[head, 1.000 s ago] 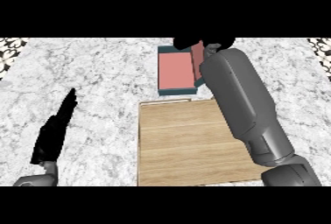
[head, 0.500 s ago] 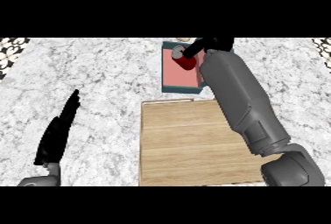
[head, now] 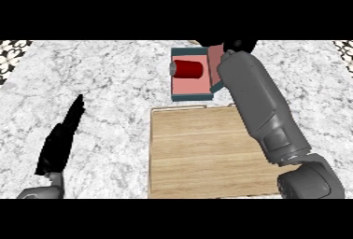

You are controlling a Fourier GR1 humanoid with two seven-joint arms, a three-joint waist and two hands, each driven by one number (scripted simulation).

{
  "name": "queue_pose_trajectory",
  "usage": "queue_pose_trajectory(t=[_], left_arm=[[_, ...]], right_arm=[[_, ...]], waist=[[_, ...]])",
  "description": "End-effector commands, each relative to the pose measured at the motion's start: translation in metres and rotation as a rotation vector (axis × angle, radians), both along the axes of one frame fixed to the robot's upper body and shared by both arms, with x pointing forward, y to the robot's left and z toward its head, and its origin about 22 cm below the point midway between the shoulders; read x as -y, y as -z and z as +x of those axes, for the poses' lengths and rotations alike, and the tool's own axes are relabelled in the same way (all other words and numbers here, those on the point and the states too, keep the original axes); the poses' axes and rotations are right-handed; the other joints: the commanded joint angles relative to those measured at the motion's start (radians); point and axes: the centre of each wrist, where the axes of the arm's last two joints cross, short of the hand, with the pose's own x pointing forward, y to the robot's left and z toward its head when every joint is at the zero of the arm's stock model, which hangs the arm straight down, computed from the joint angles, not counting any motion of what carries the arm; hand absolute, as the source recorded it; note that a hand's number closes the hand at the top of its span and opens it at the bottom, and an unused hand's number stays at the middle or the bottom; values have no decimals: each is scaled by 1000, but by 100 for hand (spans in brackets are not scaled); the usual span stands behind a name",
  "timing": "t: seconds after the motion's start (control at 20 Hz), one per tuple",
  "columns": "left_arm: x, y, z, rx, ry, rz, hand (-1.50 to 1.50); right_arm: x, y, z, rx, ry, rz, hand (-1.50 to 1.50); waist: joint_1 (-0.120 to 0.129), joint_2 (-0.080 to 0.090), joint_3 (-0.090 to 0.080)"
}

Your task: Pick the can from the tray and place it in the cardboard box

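the marble counter (head: 103,79) carries a wooden tray (head: 200,154) with nothing on it, likely the pick-up spot. the right forearm (head: 258,102) stretches over its right side to reach the box (head: 193,97) just beyond. the left hand (head: 60,140) rests at the left, fingers straight, holding nothing. the red can (head: 187,69) lies on its side inside the box, so placing looks done. the right hand (head: 239,45) is at the box's far right corner; released or clenched, i cannot tell.
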Motion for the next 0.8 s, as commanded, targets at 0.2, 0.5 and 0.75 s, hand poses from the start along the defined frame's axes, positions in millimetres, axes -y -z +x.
queue_pose_trajectory(t=[0.2,0.5,0.75], left_arm=[[-10,1,-7,-4,-19,18,0],[-21,9,-17,-36,-69,7,0],[-33,17,-27,-53,-89,3,0]], right_arm=[[45,-9,1,257,109,229,-150],[104,12,-21,311,217,260,-150],[169,15,-59,363,231,279,-150]], waist=[[-28,-12,0],[-81,-34,-1],[-100,-40,-1]])
